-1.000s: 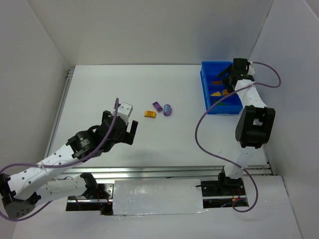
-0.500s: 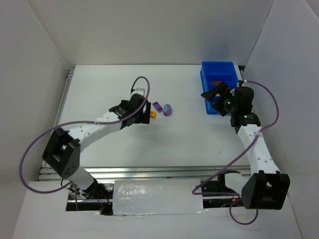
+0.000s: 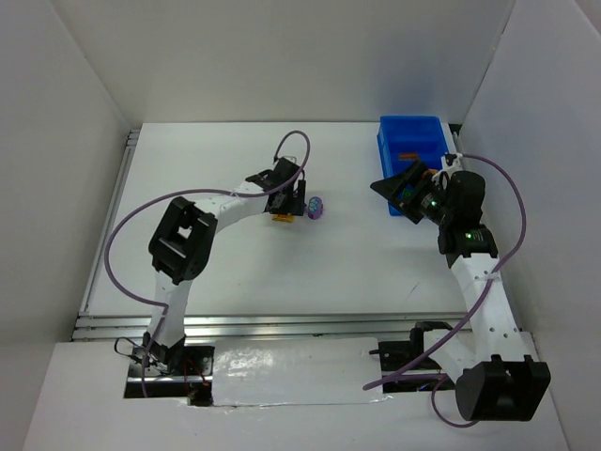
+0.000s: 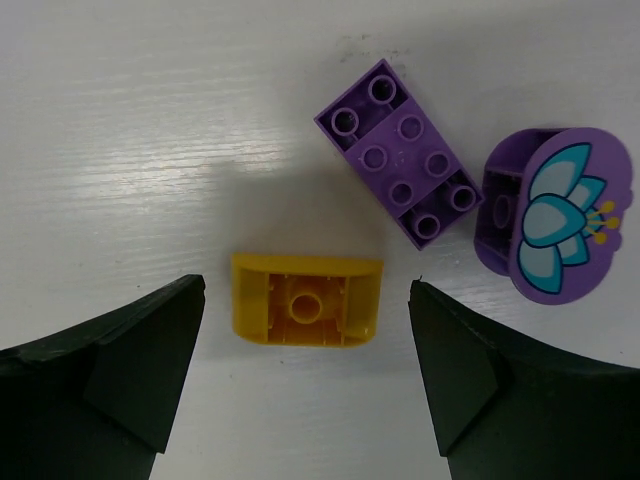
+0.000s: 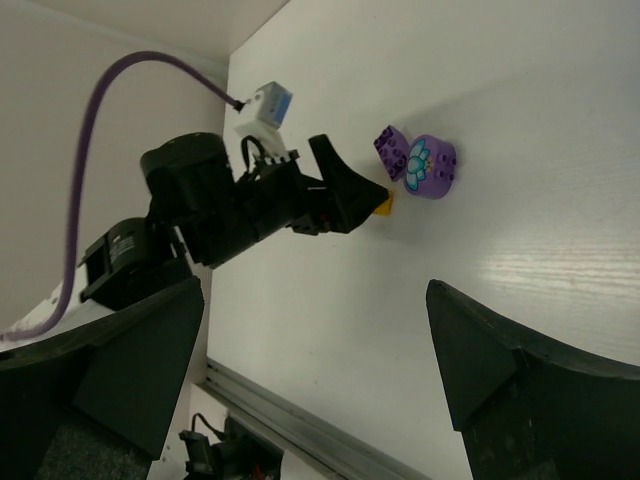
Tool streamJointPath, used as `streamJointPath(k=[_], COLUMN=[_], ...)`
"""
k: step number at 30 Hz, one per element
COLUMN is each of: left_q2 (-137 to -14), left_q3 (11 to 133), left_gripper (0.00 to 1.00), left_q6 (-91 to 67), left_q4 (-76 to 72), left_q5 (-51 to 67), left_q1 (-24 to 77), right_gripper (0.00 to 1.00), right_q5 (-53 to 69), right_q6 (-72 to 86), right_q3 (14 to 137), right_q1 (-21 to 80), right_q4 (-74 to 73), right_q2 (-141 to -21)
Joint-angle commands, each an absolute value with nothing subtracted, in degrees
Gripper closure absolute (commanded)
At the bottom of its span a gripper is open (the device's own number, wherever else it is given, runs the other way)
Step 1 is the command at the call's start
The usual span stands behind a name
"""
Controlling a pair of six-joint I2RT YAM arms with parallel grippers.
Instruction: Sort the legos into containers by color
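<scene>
Top view, left arm: reaching far across the white bench point(image 3: 216, 254), left pincer point(image 3: 287, 201) pointing down over the yellow brick point(image 3: 282, 218).
Top view, right arm: raised and bent, right pincer point(image 3: 402, 188) spread wide and holding nothing, in front of the blue tray point(image 3: 410, 141).
Left wrist view: fingers parted either side of the yellow brick, not touching it. The brick lies hollow side up, smooth plastic. Studded purple brick point(image 4: 405, 152) just beside a round purple flower piece point(image 4: 560, 215).
Right wrist view: black fingers wide apart, nothing between them; the loose bricks lie well apart from them, by the left pincer.
</scene>
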State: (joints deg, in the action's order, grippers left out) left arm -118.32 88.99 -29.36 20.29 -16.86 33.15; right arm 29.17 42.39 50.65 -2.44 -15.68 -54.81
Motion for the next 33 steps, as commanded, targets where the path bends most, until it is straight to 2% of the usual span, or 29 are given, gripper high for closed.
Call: streamJointPath(k=[1,7,15,19,20,22,24,25,27,29,31,33], left_q2=[-120.5,-122.1,-125.3,-125.0,-124.6,-123.4,-122.3,-121.0,-119.5,-117.0,-114.4,-112.2], left_q3=[92.5,91.1,92.5,92.5,91.7,91.0,89.3,88.6,86.8,84.8,83.2,81.7], left_gripper=[0.04,0.05,0.18,0.32,0.4,0.47,0.6,0.73,0.84,0.89,1.0,1.0], left_q6=[-30.0,-30.4,-29.6,-29.4,-29.4,-29.4,-29.6,-29.7,-30.2,-30.5,-30.6,-29.4], left_q4=[22.5,23.0,23.8,24.3,24.0,23.7,23.2,22.6,22.1,20.9,19.4,16.4], left_q5=[-14.8,-15.2,-14.4,-14.5,-14.3,-14.0,-13.5,-13.4,-12.7,-11.9,-9.9,-7.4], left_q1=[32.7,32.6,32.6,32.6,32.6,32.6,32.6,32.6,32.6,32.6,32.6,32.6], right_gripper=[0.0,0.0,0.0,0.0,0.0,0.0,0.0,0.0,0.0,0.0,0.0,0.0], right_q5=[32.3,32.7,33.0,32.8,32.6,32.7,33.0,33.2,33.3,33.5,33.8,34.3], right_q6=[42.6,42.3,42.3,42.4,42.4,42.3,42.4,42.5,42.5,42.5,42.7,42.5], right_q3=[50.8,50.5,50.4,50.4,50.4,50.4,50.3,50.1,49.8,49.6,49.1,49.2], right_q1=[-2.0,-2.0,-2.0,-1.9,-2.0,-1.9,-2.0,-2.0,-2.0,-2.0,-2.0,-2.0], right_q4=[-13.8,-13.4,-13.1,-13.1,-13.1,-13.0,-12.6,-12.4,-12.0,-11.7,-11.2,-11.2], right_q2=[-54.1,-54.3,-54.2,-54.1,-54.1,-54.4,-54.9,-55.1,-55.8,-56.5,-57.0,-57.7])
